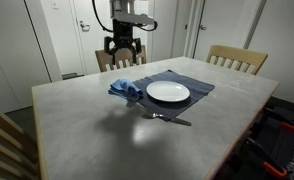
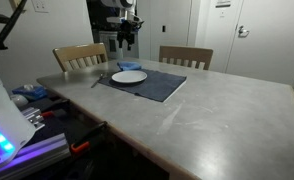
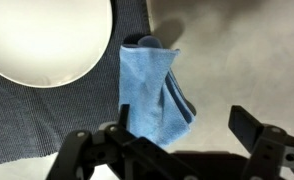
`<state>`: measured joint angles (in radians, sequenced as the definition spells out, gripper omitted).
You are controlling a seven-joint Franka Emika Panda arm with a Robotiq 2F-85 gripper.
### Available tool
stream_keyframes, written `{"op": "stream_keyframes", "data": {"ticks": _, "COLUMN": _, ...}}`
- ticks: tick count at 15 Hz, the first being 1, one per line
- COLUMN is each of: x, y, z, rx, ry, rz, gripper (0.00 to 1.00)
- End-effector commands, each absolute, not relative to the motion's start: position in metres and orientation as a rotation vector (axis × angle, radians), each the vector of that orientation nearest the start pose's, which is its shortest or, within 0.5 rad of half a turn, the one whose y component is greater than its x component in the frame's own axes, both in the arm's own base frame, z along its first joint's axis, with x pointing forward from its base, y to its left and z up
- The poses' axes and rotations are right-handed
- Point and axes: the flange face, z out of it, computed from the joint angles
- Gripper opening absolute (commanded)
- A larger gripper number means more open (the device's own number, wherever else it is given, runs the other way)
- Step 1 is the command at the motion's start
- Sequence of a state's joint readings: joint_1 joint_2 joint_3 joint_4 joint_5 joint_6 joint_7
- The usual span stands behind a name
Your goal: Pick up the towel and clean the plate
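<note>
A blue towel (image 3: 152,95) lies folded on the table, half over the edge of a dark grey placemat (image 3: 47,110). It also shows in an exterior view (image 1: 125,90). A white plate (image 1: 168,92) sits on the placemat beside the towel; it also shows in the wrist view (image 3: 49,38) and in an exterior view (image 2: 129,76). My gripper (image 1: 121,52) hangs above the towel with its fingers spread, and it also shows in the wrist view (image 3: 172,130). It is open and empty.
A fork (image 1: 167,118) lies at the placemat's near edge. Wooden chairs (image 1: 237,60) stand round the grey table (image 1: 107,130). A cluttered shelf with cables (image 2: 32,110) stands beside the table.
</note>
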<state>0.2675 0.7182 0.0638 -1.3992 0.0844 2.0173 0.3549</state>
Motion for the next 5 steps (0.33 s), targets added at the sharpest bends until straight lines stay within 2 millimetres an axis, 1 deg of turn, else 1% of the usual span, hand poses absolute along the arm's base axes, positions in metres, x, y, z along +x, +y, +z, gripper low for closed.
{"op": "stream_keyframes", "data": {"ticks": 1, "x": 0.6711, "y": 0.2264, "z": 0.2823, "rx": -3.034, "ry": 0.052, "rz": 0.242, "gripper": 1.0}}
{"op": "stream_keyframes", "data": {"ticks": 5, "x": 0.6693, "y": 0.2291, "z": 0.2805, "rx": -3.023, "ry": 0.012, "rz": 0.261, "gripper": 1.0}}
